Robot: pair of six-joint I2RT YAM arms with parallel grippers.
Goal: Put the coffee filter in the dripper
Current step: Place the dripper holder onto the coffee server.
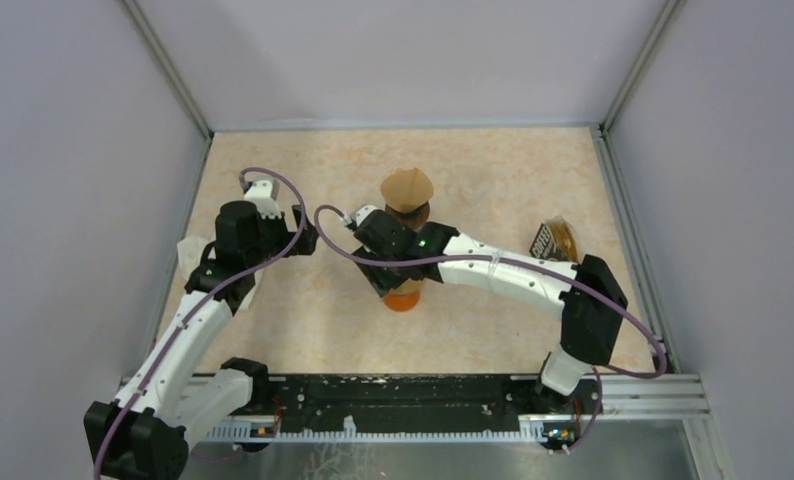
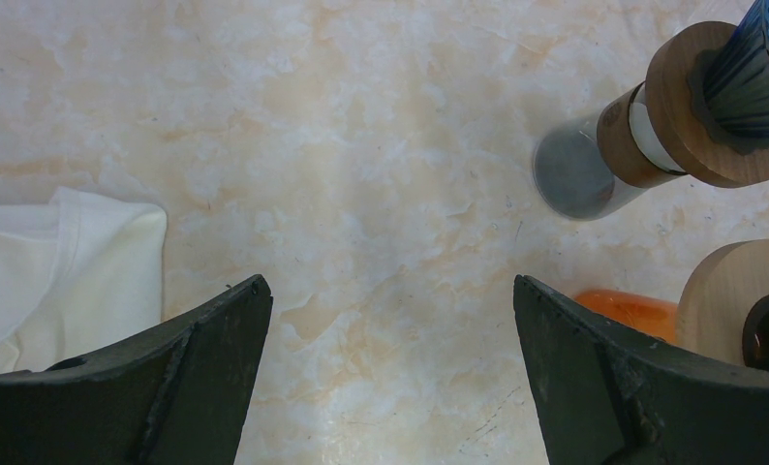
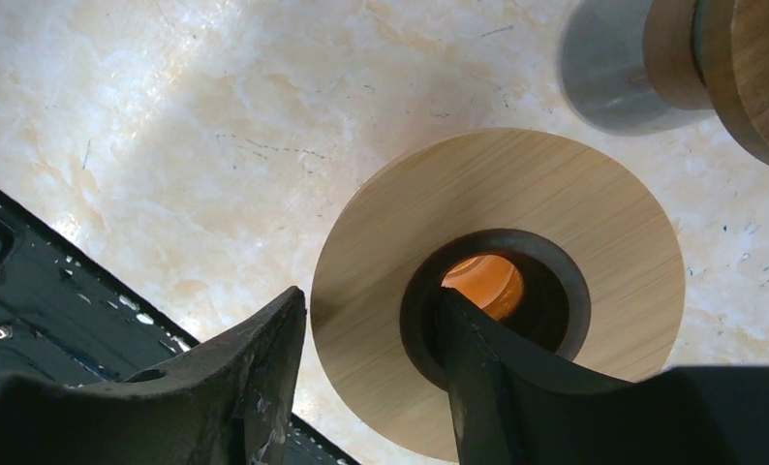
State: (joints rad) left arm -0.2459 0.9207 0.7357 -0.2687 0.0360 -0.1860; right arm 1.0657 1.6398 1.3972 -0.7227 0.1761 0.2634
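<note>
1. Your left gripper [image 2: 390, 281] stands wide open above the table [image 2: 361, 145], with a white cloth [image 2: 61, 262] beside one finger.
2. Your right gripper [image 3: 371, 295] straddles the dripper [image 3: 574, 223] collar; whether it is clamped cannot be told.
3. The coffee filter [image 1: 407, 188] sits atop a wooden stand [image 1: 413, 213] just behind the dripper.

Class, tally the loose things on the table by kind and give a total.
Brown paper filter: 1
Wood-topped vessels: 2
White cloth: 1
Packet: 1
Total: 5
</note>
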